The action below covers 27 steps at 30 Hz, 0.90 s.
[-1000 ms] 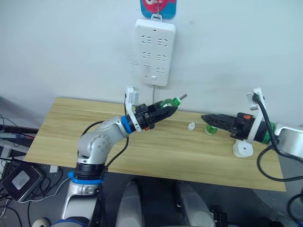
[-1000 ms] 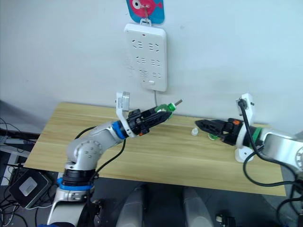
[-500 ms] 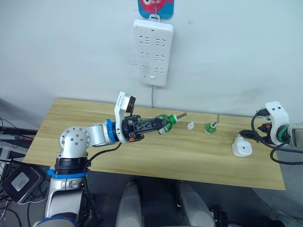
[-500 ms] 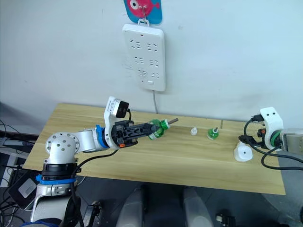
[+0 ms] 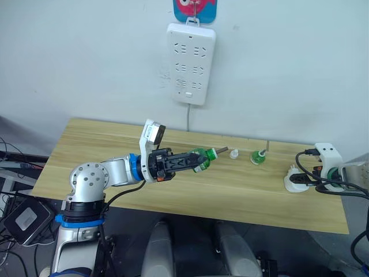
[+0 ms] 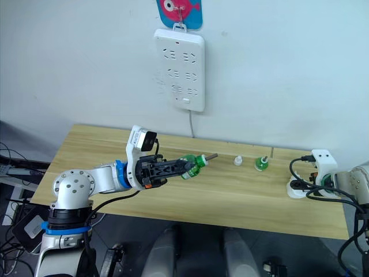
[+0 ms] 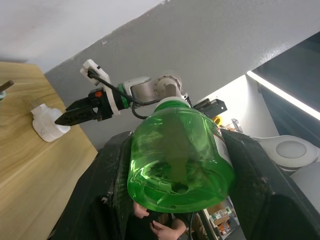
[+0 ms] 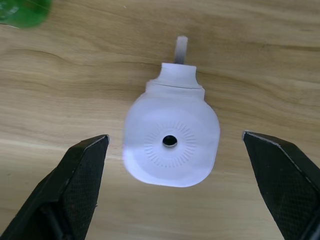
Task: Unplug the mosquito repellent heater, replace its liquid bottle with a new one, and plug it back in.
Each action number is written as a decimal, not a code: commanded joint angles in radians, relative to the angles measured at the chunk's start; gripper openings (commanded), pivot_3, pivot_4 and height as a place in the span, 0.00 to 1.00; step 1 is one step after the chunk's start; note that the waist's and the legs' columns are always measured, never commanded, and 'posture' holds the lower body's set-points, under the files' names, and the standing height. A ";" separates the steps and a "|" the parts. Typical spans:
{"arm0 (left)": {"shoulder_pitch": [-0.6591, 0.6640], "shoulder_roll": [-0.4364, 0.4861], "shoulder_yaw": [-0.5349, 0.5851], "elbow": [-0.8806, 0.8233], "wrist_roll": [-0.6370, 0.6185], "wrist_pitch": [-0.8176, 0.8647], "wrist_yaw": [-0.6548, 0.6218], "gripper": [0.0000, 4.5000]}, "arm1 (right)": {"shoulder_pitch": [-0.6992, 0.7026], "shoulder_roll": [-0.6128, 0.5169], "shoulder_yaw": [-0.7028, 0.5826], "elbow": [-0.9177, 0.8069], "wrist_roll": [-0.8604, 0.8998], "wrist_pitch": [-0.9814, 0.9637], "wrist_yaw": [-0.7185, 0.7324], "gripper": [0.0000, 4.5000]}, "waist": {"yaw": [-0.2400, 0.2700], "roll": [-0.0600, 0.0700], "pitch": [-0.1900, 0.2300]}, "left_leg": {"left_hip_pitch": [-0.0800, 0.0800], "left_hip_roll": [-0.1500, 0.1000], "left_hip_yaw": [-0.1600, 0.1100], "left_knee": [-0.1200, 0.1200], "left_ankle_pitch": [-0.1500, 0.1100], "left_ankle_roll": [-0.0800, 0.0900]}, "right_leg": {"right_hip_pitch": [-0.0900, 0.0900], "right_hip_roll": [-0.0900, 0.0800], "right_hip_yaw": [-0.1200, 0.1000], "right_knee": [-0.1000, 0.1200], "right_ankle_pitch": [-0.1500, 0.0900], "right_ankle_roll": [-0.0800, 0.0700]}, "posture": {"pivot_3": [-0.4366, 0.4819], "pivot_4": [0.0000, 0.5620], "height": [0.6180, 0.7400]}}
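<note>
Left claw [image 5: 193,161], over the near-middle of the desk [image 5: 242,193], is clamped on a green bottle [image 5: 201,160]. The bottle lies roughly level in the grip, its thin wick end pointing toward the robot's right, held clear above the wood. In the left wrist view the bottle's [image 7: 177,157] rounded green base sits wedged between the two black fingers [image 7: 252,187].

Right claw [image 8: 172,187] at the desk's right end, fingers [image 8: 75,177] spread wide apart, one on either side of the heater [image 8: 171,142] and not touching it. Heater lies on the wood with its round vent hole facing up at the wrist camera, a short white stub sticking out of one end. From the head view the heater [image 5: 292,181] sits near the right edge of the desk, unplugged, just in front of the claw [image 5: 304,180].

Further back, near the wall edge of the desk: a second green bottle [image 5: 257,156] standing upright with its wick up, and just to its left a small white cap [image 5: 233,153]. The two are near each other but apart.

On the wall above the desk, a white power strip [image 5: 191,63] hangs from a hook [image 5: 194,10] with a red-and-blue fish plaque, cord running down behind the desk. All its sockets are free.
</note>
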 commanded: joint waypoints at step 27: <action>0.073 -0.144 -0.234 -0.051 0.923 -1.296 -0.030 0.50 | -0.184 0.223 -0.475 -0.258 0.525 0.263 0.304 0.99 | 0.010 0.001 0.000 | 0.002 -0.001 0.002 -0.002 0.000 0.000 | 0.003 -0.002 0.002 -0.004 0.003 -0.003 | 0.43 0.53 1.00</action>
